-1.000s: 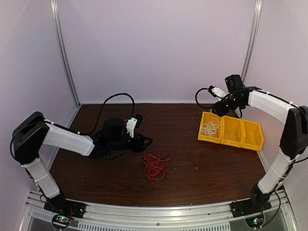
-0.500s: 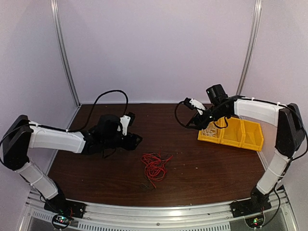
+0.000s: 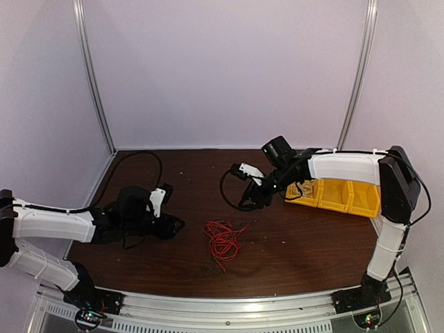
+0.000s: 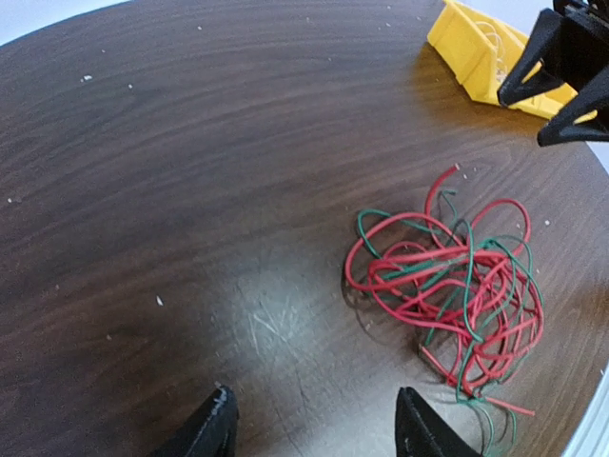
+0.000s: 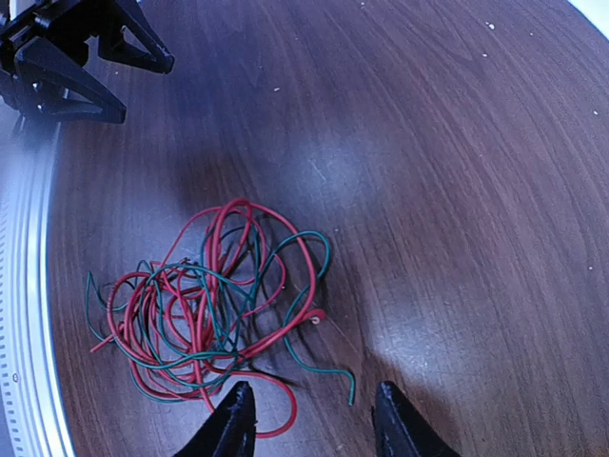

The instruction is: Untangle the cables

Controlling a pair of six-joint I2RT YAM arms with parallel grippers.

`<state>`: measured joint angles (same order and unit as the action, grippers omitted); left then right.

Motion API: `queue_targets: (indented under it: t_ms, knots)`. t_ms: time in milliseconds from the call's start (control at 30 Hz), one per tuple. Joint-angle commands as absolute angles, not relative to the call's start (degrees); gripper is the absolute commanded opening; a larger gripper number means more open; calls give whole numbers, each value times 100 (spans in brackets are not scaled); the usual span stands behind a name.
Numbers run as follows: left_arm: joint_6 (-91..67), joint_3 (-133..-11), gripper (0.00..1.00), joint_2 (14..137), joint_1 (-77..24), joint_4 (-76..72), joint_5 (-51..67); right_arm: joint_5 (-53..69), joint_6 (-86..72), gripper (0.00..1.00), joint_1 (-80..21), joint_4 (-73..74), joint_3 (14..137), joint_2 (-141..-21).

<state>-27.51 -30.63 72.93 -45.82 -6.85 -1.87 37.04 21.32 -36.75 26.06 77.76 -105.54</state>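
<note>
Top camera, front to back: nearest the front edge of the brown table [image 3: 312,243] is the tangle. A red cable [image 3: 220,239] is looped in a loose heap roughly midway between the two arms. From up there the second strand just looks dark, but both wrist cameras show a green cable [image 5: 327,255] threaded all through the red loops, with a loose green end trailing out on the wood.

A bit further back on the left, the left gripper [image 3: 173,223] sits low over the table, pointing toward the heap but well short of it. Its wrist camera shows the fingers spread wide with only bare wood between them, so it's got hold of nothing.

Further back again on the right, the right gripper [image 3: 251,201] reaches in from the other side, also clear of the cables. Its fingers are parted too, nothing pinched.

Behind that arm sits a yellow bin [image 3: 347,194]. The left wrist camera catches something thin and pale in its end compartment, probably a white cable [image 4: 487,36], but it's too small to be sure.
</note>
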Motion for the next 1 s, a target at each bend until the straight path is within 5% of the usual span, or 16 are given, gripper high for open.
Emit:
queue_targets:
  t_ms: [0,967]
  knots:
    - [-2572,-2568,58,6778,-4657,-1163,492,3688,2033,44,-3822,2581,7721,-10383]
    - [-3093,-2660,60,8297,-4887,-3626,1140,3286,1911,43,-4131,2480,8424,-11742]
